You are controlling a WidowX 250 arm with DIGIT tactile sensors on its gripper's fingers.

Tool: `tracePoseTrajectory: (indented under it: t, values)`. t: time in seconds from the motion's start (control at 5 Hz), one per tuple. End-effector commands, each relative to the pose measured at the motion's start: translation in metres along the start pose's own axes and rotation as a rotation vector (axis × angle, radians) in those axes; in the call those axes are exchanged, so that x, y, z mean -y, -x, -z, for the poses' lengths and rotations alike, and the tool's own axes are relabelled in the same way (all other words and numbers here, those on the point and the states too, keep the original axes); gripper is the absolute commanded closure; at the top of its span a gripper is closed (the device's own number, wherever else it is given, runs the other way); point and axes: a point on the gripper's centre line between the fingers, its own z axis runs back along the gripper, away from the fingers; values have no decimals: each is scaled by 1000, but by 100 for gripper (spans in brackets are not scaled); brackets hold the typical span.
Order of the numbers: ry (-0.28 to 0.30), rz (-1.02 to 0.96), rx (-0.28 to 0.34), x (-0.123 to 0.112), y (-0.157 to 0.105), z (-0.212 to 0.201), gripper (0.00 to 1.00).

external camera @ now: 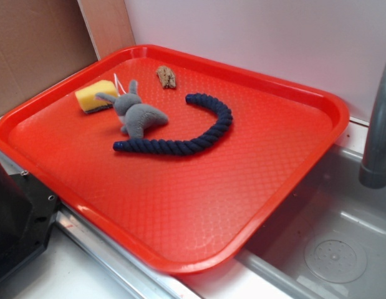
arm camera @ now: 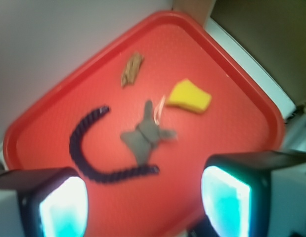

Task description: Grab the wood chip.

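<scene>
Yellow sponge block [external camera: 96,96]: far-left of the things on the tray in the exterior view, a soft yellow wedge touching or just beside the plush toy's ear.

Grey plush toy [external camera: 138,116]: a small stuffed animal lying on its side, between the sponge and the rope.

Wood chip [external camera: 166,76]: the small rough brown-tan oblong of bark, lying flat near the tray's far rim, apart from the toy and from the rope's upper end — nothing rests on it or leans against it.

Dark blue braided rope [external camera: 199,134]: a thick curved length, one end near the toy, the other curling up toward the wood chip without touching it.

Red plastic tray [external camera: 180,212]: textured, rimmed, carrying all four things; its near corner overhangs a grey metal sink [external camera: 342,237].

Tap [external camera: 380,124]: a grey upright pipe at the far right, beside the sink.

End effector [arm camera: 145,200]: seen only in the wrist view, high above the tray, its two fingers well apart with nothing between them — open and empty. That view is blurred, so how high it hangs is hard to judge.

Progress: at its start, I judge. The chip lies untouched; the approach, descent and closing are not yet done.

Next: likely shift toward the tray's far side, above the chip, then descend.
</scene>
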Motion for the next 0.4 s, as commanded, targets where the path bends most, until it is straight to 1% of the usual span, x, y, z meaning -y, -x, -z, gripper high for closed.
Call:
tracePoseTrajectory:
  t: [0.0,0.2]
  values:
    - [29,-192,130,-1,-51,39,0]
    - [5,-248,157,-4,-66,62,0]
